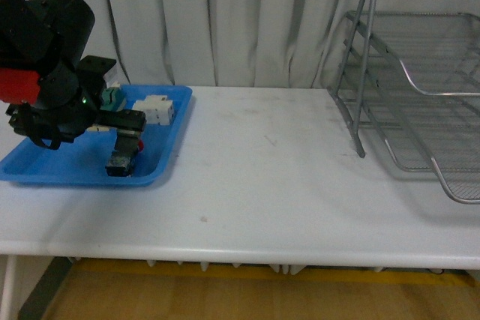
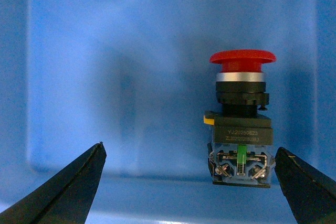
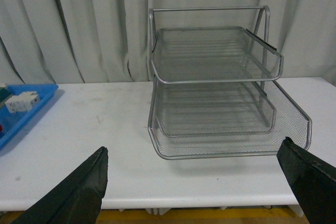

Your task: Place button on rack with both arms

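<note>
Pickup step. Left gripper (image 2: 189, 148) wide over button (image 2: 242, 129) in blue tray (image 2: 105, 77). You centre it, descend, close on body. Right gripper (image 3: 192, 146) wide, empty, facing rack (image 3: 205, 9).

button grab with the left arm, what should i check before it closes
1. Left gripper open wide: ok.
2. Button between the jaws: ok, though off-centre, close to one finger.
3. Button lying on its side on the blue tray, nothing touching it: ok.
4. Fingers low enough to catch the button's body: cannot tell.
5. Right gripper open, holding nothing: ok.
6. Rack in front of the right gripper, nothing showing in its tiers: ok.
</note>
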Motion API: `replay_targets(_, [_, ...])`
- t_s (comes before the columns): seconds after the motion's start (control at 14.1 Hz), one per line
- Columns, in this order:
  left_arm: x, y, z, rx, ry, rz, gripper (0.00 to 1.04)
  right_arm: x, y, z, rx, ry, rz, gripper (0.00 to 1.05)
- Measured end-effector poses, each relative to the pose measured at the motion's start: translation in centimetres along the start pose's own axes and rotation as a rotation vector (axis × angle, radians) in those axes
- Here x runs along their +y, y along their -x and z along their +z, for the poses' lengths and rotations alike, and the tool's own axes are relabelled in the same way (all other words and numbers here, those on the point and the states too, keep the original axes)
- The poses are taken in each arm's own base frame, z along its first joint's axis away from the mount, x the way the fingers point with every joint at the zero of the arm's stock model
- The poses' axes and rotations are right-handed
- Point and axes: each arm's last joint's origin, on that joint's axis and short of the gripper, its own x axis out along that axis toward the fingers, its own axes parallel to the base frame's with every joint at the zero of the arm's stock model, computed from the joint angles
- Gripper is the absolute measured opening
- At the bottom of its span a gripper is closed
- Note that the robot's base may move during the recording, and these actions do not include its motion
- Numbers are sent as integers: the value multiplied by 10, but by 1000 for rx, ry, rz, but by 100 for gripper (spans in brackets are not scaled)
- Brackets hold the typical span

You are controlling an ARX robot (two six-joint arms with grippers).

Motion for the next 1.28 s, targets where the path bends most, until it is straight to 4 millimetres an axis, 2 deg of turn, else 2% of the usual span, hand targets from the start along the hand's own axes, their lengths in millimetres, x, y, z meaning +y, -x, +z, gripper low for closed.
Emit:
replay_targets(0.14, [2, -8, -4, 17, 43, -38, 98, 0, 0, 0, 0, 0, 0, 98])
replay_targets(0.35, [-5, -8, 0, -2, 67, -109, 98, 0, 0, 0, 1, 0, 0, 98])
replay_targets(0.5, [-10, -8, 4, -21, 60, -113, 98, 0, 0, 0, 0, 0, 0, 98])
replay_targets(0.78, [-13, -26, -6, 17, 45, -69, 98, 0, 0, 0, 0, 0, 0, 98])
replay_targets(0.85, [-11, -28, -2, 8, 50, -58, 98, 0, 0, 0, 0, 0, 0, 98])
replay_targets(1.06, [-13, -37, -6, 27, 46, -60, 98, 0, 0, 0, 0, 0, 0, 98])
replay_targets(1.14, [-14, -41, -9, 39, 44, -57, 93, 0, 0, 0, 1, 0, 0, 98])
replay_targets(1.28, [-14, -41, -3, 23, 45, -49, 63, 0, 0, 0, 0, 0, 0, 98])
